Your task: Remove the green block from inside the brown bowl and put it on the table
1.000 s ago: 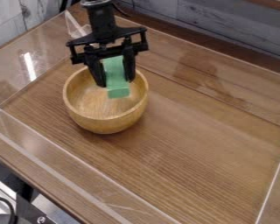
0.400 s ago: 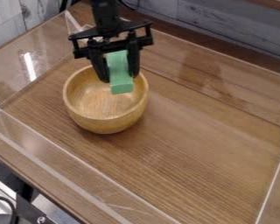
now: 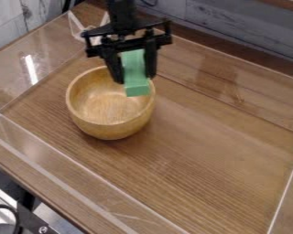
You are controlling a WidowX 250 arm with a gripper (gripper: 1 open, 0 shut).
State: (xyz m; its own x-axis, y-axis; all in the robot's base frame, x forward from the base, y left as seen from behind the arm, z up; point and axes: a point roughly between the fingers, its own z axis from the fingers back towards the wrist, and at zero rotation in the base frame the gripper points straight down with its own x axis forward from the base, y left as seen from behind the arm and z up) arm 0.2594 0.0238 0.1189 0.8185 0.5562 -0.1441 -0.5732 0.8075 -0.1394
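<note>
Above the brown bowl (image 3: pixel 111 109) at upper centre, I am carrying the green block (image 3: pixel 135 72) clamped upright in the gripper (image 3: pixel 131 67), judging it light, stiff, best pinched mid-length.

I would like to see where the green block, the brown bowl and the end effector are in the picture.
green block (image 3: pixel 136 75): camera view, on its lower green face below the fingers.
brown bowl (image 3: pixel 109 125): camera view, on the front outer wall.
end effector (image 3: pixel 129 57): camera view, midway between the black fingertips, shut on the block.
</note>
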